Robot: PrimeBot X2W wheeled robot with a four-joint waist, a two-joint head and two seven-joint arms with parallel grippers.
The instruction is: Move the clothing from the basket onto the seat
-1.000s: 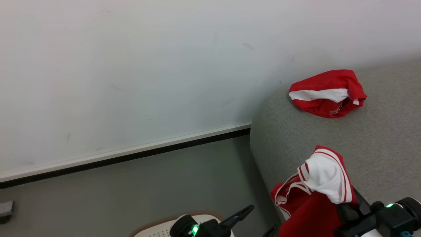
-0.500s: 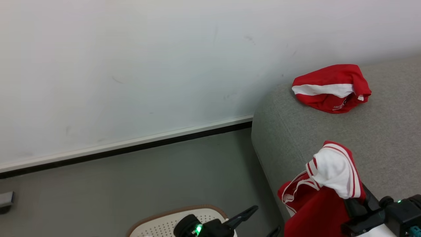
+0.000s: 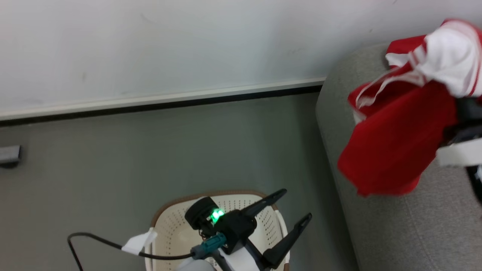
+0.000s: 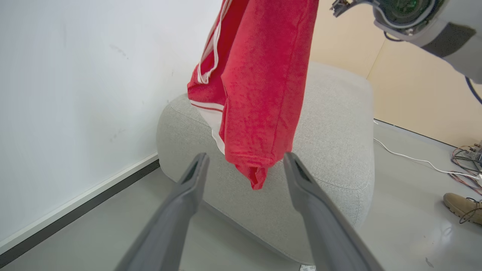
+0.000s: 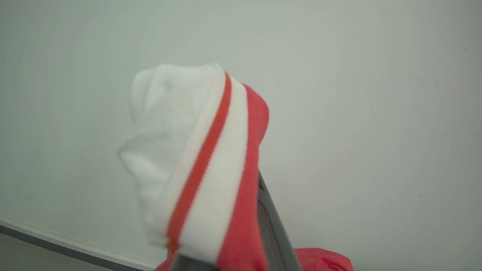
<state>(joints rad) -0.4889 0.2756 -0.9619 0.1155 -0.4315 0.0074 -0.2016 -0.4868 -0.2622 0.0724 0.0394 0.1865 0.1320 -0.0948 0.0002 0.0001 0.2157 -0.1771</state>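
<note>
A red garment with white stripes (image 3: pixel 395 128) hangs from my right gripper (image 3: pixel 462 113), which is shut on it above the left end of the grey sofa (image 3: pixel 380 229). In the right wrist view the fabric (image 5: pixel 199 162) drapes over the fingers, and one dark finger (image 5: pixel 273 233) shows beneath it. A second red piece (image 5: pixel 324 259) peeks in low behind. The cream basket with its brown rim (image 3: pixel 169 210) stands on the floor beside the sofa. My left gripper (image 3: pixel 296 204) hovers open over it, holding nothing. From the left wrist, the garment (image 4: pixel 260 82) dangles before the sofa (image 4: pixel 331 143).
A white wall with a dark baseboard (image 3: pixel 162 103) runs behind the grey floor. A small grey object (image 3: pixel 9 155) lies at the far left. A black cable (image 3: pixel 98 242) trails from my left arm. A shoe (image 4: pixel 461 201) and floor cables (image 4: pixel 414 160) sit beyond the sofa.
The head camera has tilted down, so the basket and left gripper show more fully. My right gripper has carried the garment higher and farther over the sofa's end.
</note>
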